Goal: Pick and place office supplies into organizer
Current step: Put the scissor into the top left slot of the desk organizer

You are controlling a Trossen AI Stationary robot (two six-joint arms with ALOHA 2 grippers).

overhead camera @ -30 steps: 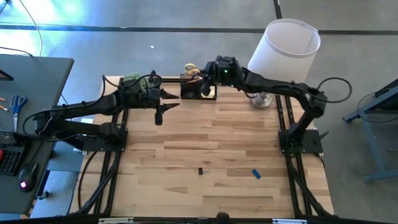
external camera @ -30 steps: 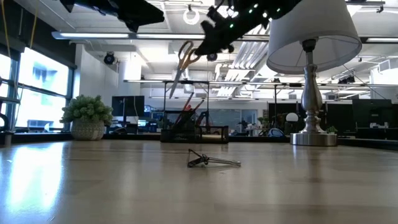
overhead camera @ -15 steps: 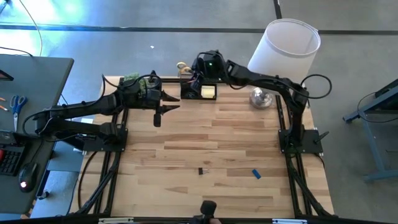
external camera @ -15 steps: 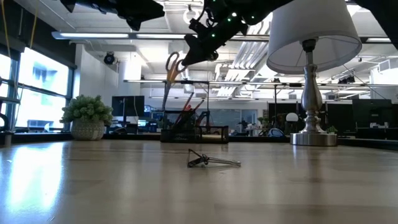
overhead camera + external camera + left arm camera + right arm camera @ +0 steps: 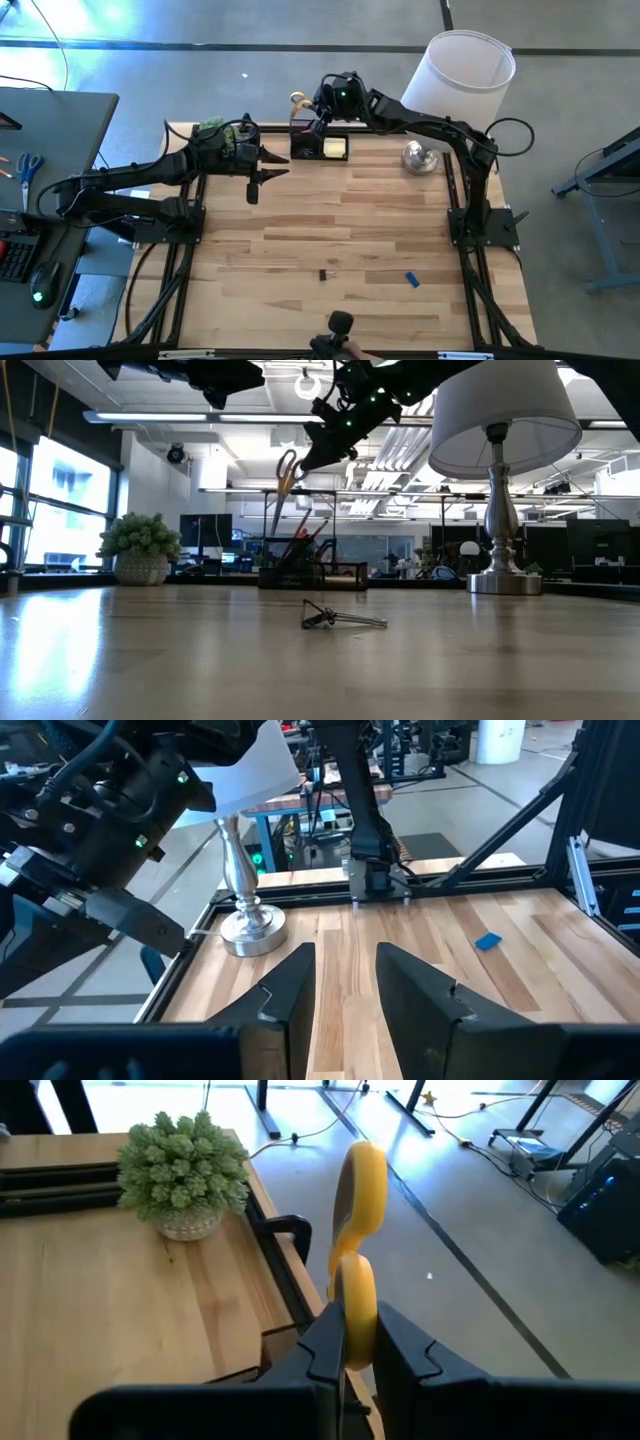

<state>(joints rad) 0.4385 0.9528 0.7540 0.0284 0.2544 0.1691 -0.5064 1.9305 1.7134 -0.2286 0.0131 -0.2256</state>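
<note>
My right gripper hovers over the far edge of the table, above the black organizer, and is shut on the yellow-handled scissors. The blades point down toward the organizer, which stands on the table with pens and pencils in its cup and a yellow sticky-note pad in its tray. A black clip and a small blue block lie on the near part of the table. My left gripper is open, held in the air left of the organizer. My right gripper pinches the scissors by a yellow handle loop, one finger on each flat side. The fingers come slanting down from the table's right. The scissors are lifted clear and hang tilted, handles up and blade tips down above the organizer.
A lamp with a white shade stands on a silver base right of the organizer. A small green plant sits at the far left corner. Bare wood stretches across the middle of the table.
My right gripper carried the scissors toward the table's far left, from over the organizer's tray to over its cup end, then eased slightly back. The scissors swung from a strong tilt toward upright, blades down. My left arm kept still.
</note>
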